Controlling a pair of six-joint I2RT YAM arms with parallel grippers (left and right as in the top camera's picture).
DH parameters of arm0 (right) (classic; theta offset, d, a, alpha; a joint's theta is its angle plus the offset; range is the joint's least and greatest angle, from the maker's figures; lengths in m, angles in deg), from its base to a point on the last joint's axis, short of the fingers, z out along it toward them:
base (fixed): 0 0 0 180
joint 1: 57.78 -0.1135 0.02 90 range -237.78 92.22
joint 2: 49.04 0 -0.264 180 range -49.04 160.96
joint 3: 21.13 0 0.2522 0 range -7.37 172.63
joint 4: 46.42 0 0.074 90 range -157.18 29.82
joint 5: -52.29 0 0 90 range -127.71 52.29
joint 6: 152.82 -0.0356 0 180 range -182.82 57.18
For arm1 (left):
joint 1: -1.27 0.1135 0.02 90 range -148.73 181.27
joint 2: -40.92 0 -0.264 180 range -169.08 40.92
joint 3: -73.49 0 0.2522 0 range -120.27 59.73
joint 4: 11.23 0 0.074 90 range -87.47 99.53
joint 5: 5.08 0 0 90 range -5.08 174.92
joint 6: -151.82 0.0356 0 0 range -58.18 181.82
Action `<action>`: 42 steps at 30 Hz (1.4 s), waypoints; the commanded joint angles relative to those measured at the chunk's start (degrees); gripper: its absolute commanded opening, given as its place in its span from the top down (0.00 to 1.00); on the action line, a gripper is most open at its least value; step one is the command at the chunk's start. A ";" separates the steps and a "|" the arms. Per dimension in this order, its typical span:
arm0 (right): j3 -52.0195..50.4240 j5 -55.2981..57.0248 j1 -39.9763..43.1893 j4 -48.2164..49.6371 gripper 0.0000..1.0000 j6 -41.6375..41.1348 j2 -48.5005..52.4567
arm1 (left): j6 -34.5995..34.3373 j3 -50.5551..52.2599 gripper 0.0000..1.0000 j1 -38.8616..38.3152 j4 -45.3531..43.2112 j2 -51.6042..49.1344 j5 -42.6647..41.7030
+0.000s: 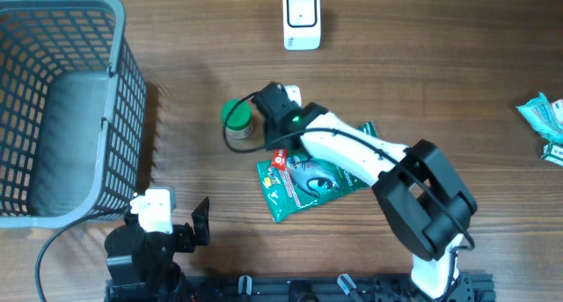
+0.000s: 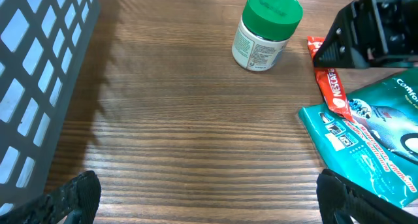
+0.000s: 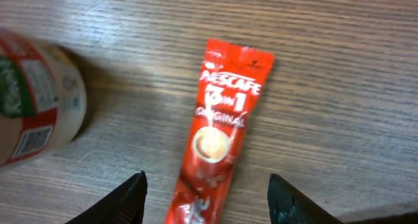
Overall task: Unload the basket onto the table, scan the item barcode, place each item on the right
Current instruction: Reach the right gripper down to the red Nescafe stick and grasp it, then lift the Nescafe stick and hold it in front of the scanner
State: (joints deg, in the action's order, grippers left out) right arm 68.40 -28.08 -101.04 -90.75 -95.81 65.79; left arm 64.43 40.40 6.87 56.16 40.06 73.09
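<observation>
**Open jaws straddle the coffee sachet**

The red Nescafé sachet [image 3: 219, 129] lies flat on the desk [image 1: 440, 64], printed face up. In the right wrist view it runs lengthwise towards the camera. It sits in the gap between the right jaws. Their two dark fingers [image 3: 134, 198] stand either side of its near end, with bare wood showing between each finger and the wrapper. The right jaws are open and grip nothing.

A green-lidded jar [image 1: 236, 115] stands upright just beside the sachet, on its far side from the teal pouch [image 1: 308, 183]. That pouch lies flat under one end of the sachet.

The right arm [image 1: 352, 148] stretches from its base at the near edge diagonally across the teal pouch. Its wrist hangs over the sachet, close to the jar.

The left jaws are spread wide and empty. Their fingertips [image 2: 78, 194] sit at the lower corners of the left wrist view. The left arm [image 1: 145, 249] stays low at the near edge, beside the corner of the grey basket [image 1: 123, 99].

The white scanner [image 1: 301, 18] stands at the far edge of the desk, well apart from the sachet.
</observation>
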 commanded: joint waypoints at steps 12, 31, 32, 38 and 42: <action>0.68 11.28 -3.39 -3.23 0.95 -8.94 4.00 | -0.50 0.26 0.00 -0.24 -0.15 0.26 -0.09; 2.27 -84.98 12.92 -27.54 0.95 -33.99 -5.75 | -0.50 0.26 0.00 -0.24 -0.15 0.26 -0.09; 2.27 -87.34 12.92 -27.50 0.94 -35.21 -5.75 | -0.50 0.26 0.00 -0.24 -0.15 0.26 -0.09; 2.27 -91.67 13.18 -16.02 0.95 -45.46 -5.75 | -0.50 0.26 0.00 -0.24 -0.15 0.26 -0.09; 2.27 -95.86 13.57 -12.57 0.96 -60.02 -5.75 | -0.52 0.26 0.00 -0.24 -0.15 0.26 -0.09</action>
State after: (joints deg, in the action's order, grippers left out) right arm 70.08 -119.68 -88.19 -104.67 -142.79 60.87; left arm 64.43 40.40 6.87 56.16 40.06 73.09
